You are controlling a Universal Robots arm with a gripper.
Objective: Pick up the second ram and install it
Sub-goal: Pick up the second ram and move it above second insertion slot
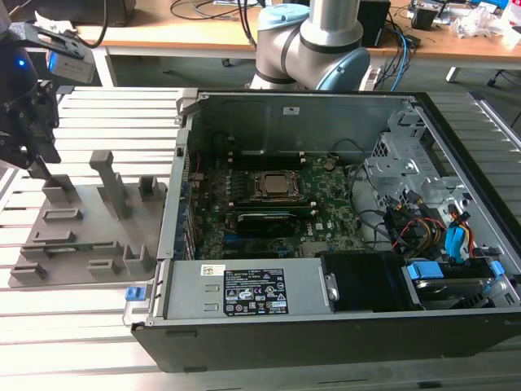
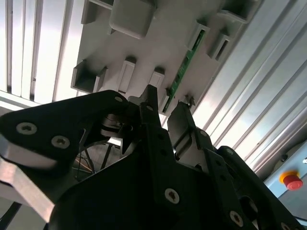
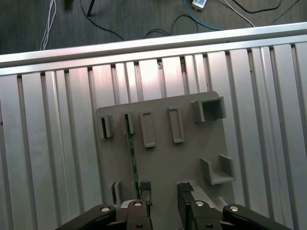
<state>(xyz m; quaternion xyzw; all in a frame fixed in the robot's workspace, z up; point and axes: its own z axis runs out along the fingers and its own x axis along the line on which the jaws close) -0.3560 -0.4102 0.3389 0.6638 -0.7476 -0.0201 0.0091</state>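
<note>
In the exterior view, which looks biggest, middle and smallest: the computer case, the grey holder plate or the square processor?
1. computer case
2. grey holder plate
3. square processor
The differences are plain; none look alike.

The arm [image 1: 330, 24], at the exterior view's top centre, is a silver-grey tube with pale blue joint caps. In both wrist views the gripper [image 2: 165, 103] [image 3: 164, 191] is matte black, its angular linkage plates studded with round silver screws [image 2: 171, 194].

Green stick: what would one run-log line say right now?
second ram: on edge in grey holder | gripper: open, at the ram's end | installed: no
</note>
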